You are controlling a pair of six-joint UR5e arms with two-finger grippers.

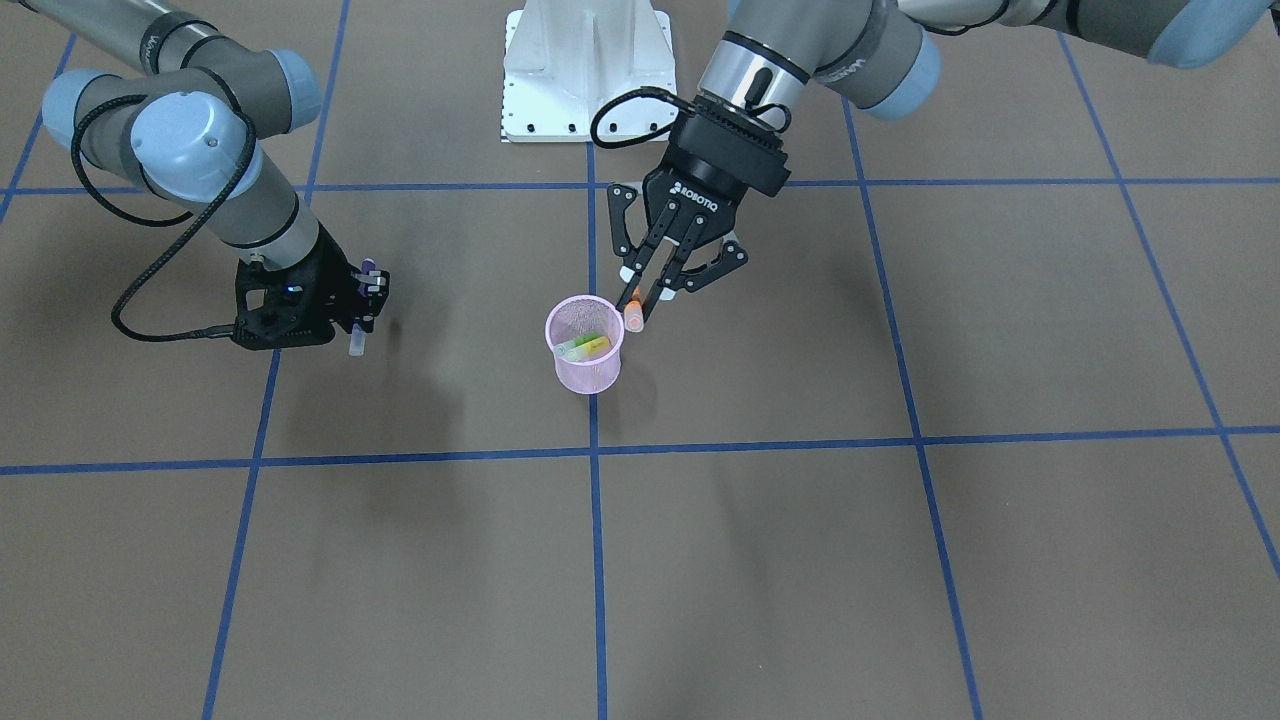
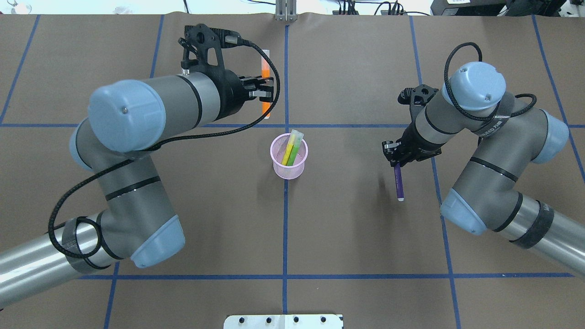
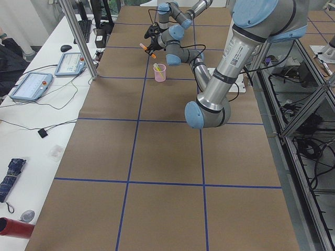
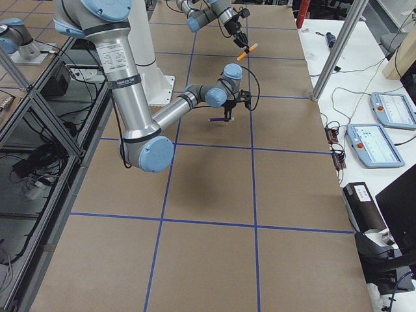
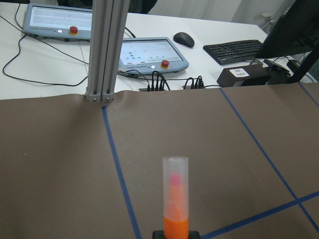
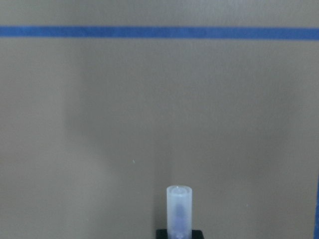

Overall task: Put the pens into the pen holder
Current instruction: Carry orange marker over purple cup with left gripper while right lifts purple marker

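1. Left pincer (image 2: 264, 90): mine, clenched on the orange pen (image 2: 266, 111) at about mid-barrel. It hangs in the air between the pen holder (image 2: 289, 172) and the desk's (image 2: 347, 237) far edge. The pale cap end points toward that edge.
2. Right pincer (image 2: 395, 161): grasping the purple pen (image 2: 399, 182) near one end. It is off the surface, well apart from the holder, toward the desk's right end.
3. Pen holder: upright at about the desk's middle, on the blue tape line (image 2: 285, 228) that runs from near edge to far edge. The green pen (image 2: 295, 146) leans inside it against the rim. A yellow length lies beside that pen; I cannot tell whether it is a separate pen.
4. Handling of the pens, as I judge it: light, stiff and smooth-barrelled, so apt to pivot or slide between flat pads. A hold near mid-barrel balances them best. The translucent cap is a poor place to grip, since it may pull off.
5. Handling of the holder, as I judge it: light wire mesh, narrower at the foot, easily tipped or pushed along the paper by a stray touch. Each pen should enter from above, end first and clear of the rim. The cup is shorter than a pen, so whatever I drop in will lean and stand proud of the rim.
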